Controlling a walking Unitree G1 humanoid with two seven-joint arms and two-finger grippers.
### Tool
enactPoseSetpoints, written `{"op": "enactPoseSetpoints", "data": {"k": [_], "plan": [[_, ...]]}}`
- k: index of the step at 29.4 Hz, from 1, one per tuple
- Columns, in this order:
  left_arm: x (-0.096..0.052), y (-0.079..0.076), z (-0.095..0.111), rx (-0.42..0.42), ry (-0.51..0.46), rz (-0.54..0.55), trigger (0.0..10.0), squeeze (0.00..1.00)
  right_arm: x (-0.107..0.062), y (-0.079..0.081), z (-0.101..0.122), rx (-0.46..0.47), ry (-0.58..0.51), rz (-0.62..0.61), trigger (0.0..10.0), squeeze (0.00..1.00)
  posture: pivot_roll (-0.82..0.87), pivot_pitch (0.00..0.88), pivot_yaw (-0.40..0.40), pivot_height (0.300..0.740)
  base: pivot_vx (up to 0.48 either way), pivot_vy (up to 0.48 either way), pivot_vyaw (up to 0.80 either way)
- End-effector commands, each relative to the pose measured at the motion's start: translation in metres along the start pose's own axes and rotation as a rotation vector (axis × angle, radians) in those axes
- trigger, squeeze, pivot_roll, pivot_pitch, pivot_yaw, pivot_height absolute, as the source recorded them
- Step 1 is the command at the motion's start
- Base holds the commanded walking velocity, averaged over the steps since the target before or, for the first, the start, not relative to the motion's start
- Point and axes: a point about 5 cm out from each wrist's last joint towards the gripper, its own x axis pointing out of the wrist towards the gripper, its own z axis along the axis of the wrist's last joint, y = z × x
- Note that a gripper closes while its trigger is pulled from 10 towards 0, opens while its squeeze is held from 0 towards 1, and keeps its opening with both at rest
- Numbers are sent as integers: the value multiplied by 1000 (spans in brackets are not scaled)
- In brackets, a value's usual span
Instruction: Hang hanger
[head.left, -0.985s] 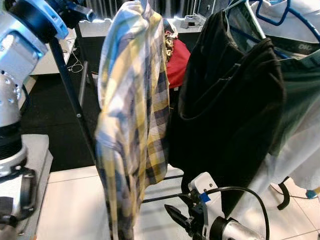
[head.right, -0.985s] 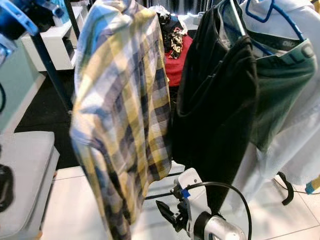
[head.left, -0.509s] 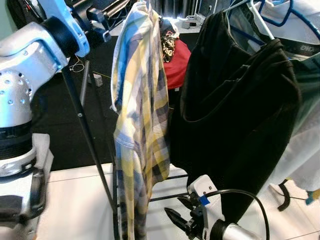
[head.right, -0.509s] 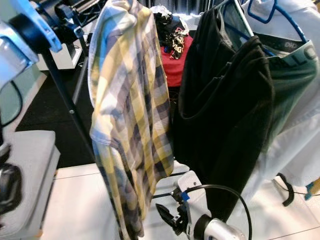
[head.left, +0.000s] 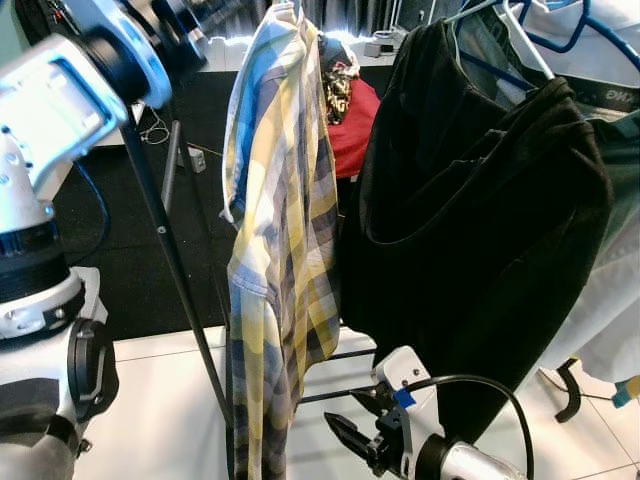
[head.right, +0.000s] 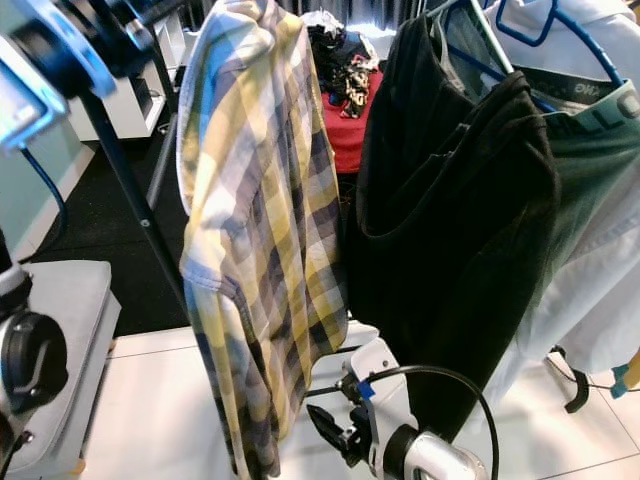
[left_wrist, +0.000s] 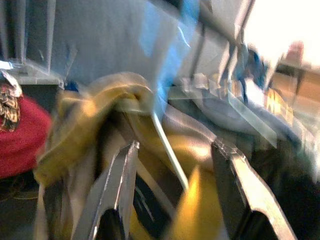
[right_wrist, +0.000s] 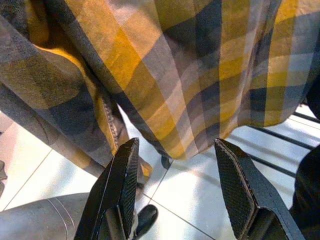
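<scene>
Hanger (left_wrist: 167, 145), thin pale wire: seen blurred in the left wrist view, its neck rising between the two fingers of the left hand (left_wrist: 175, 195), carrying the yellow-and-grey plaid shirt (head.left: 280, 250). Left hand: raised high at the top of the rack, fingers parted with the wire and collar between them; whether they touch the wire cannot be told through the blur. Plaid shirt: hangs full length below the left hand, apparently from the rail, just beside the black garment (head.left: 470, 230) on its own hanger, with a red garment (head.left: 355, 125) behind the two. Rack pole (head.left: 165, 250), dark and slanted: descends from beneath the left arm to the white tiled floor (head.left: 150, 400). Right hand (head.left: 355, 430): low, near the floor, fingers spread wide and empty, pointed towards the shirt's lower hem, which lies just ahead of it in the right wrist view. Progress, as judged: the shirt appears to bear on the rail already, so the hanging looks nearly complete; remaining are confirming the hook is seated and drawing the left hand clear.
</scene>
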Motion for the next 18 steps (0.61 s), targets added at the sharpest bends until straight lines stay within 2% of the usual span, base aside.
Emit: {"op": "enactPoseSetpoints", "data": {"k": [1, 5, 7, 9, 11, 12, 13, 15, 16, 17, 18], "plan": [[-3, -5, -3, 80, 60, -9, 10000, 0, -1, 1, -4, -3, 19, -1, 10000, 0, 27, 213, -13, 740, 0, 0, 0], [-3, -8, -1, 72, 58, -1, 10000, 0, -2, 1, -5, -3, 19, 1, 10000, 0, 27, 214, -12, 740, 0, 0, 0], [-1, -10, 6, -22, 11, -4, 10000, 0, -2, 2, -5, -3, 20, 2, 10000, 0, 28, 213, -11, 740, 0, 0, 0], [-1, -10, 6, -22, 11, -4, 10000, 0, -2, 2, -5, -3, 20, 2, 10000, 0, 28, 213, -11, 740, 0, 0, 0], [-1, -5, 13, -130, -51, 11, 10000, 0, -2, 2, -5, -3, 19, 1, 10000, 0, 27, 213, -10, 740, 0, 0, 0], [-1, -5, 13, -130, -51, 11, 10000, 0, -2, 2, -5, -3, 19, 1, 10000, 0, 27, 213, -10, 740, 0, 0, 0], [-1, -1, 15, -174, -77, 22, 10000, 0, -2, 2, -4, -3, 18, 0, 10000, 0, 26, 213, -10, 740, 0, 0, 0], [-3, 4, 10, -151, -56, 63, 10000, 0, -2, 1, -4, -4, 15, -5, 10000, 0, 26, 213, -10, 740, 0, 0, 0], [-8, 11, -2, -67, -16, 93, 10000, 0, -1, -2, -1, -3, 0, -16, 10000, 0, 25, 213, -10, 740, 0, 0, 0], [-8, 11, -2, -67, -16, 93, 10000, 0, -1, -2, -1, -3, 0, -16, 10000, 0, 25, 213, -10, 740, 0, 0, 0], [-12, 14, -12, 2, 24, 103, 10000, 0, -1, -3, 1, -1, -11, -24, 10000, 0, 25, 212, -9, 740, 0, 0, 0]]}}
